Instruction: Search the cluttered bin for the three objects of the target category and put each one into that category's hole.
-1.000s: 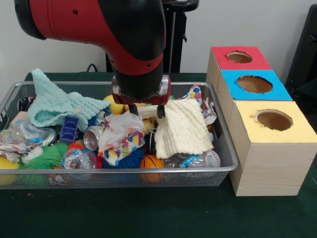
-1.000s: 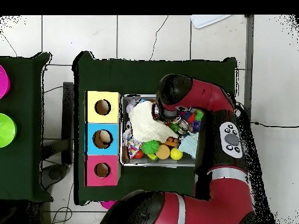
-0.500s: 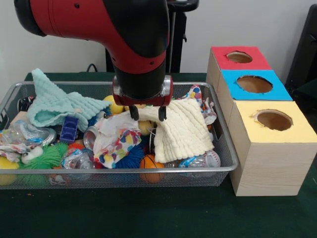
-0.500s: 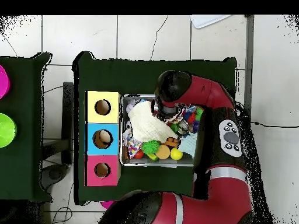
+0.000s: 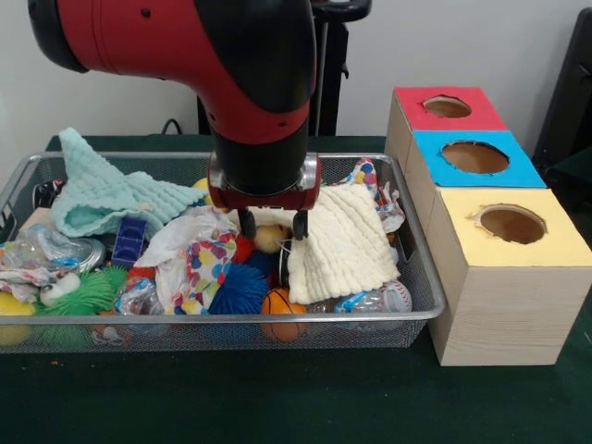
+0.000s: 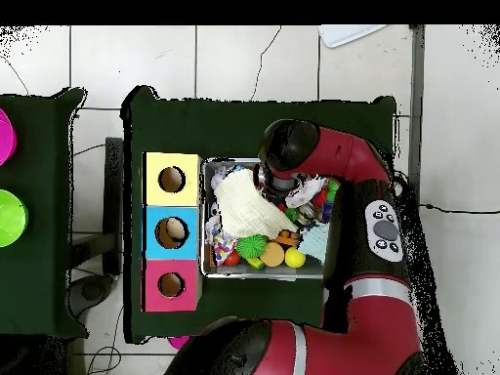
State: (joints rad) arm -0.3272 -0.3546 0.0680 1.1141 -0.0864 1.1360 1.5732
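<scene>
The bin (image 5: 231, 319) of silver wire mesh is full of clutter; it also shows in the overhead view (image 6: 262, 275). My gripper (image 5: 272, 225) is open and empty. It hangs low in the middle of the bin, just above a small yellowish ball (image 5: 268, 239). A cream waffle cloth (image 5: 342, 242) lies right of the fingers and a polka-dot cloth (image 5: 199, 259) lies left of them. A mint cloth (image 5: 102, 194) lies at the back left. Three boxes with round holes stand right of the bin: red (image 5: 447, 106), blue (image 5: 474, 157), yellow (image 5: 511, 225). In the overhead view the arm (image 6: 322, 161) hides the gripper.
A blue spiky ball (image 5: 239, 289), a small basketball (image 5: 282, 302), a green spiky ball (image 5: 79, 294), a blue block (image 5: 129, 239), crushed plastic bottles (image 5: 365, 301) and a baseball (image 5: 398, 296) lie in the bin. The arm's elbow reaches over the bin's far side.
My gripper has moved a little. The polka-dot cloth has slid left and flattened, uncovering the blue spiky ball and covering a can.
</scene>
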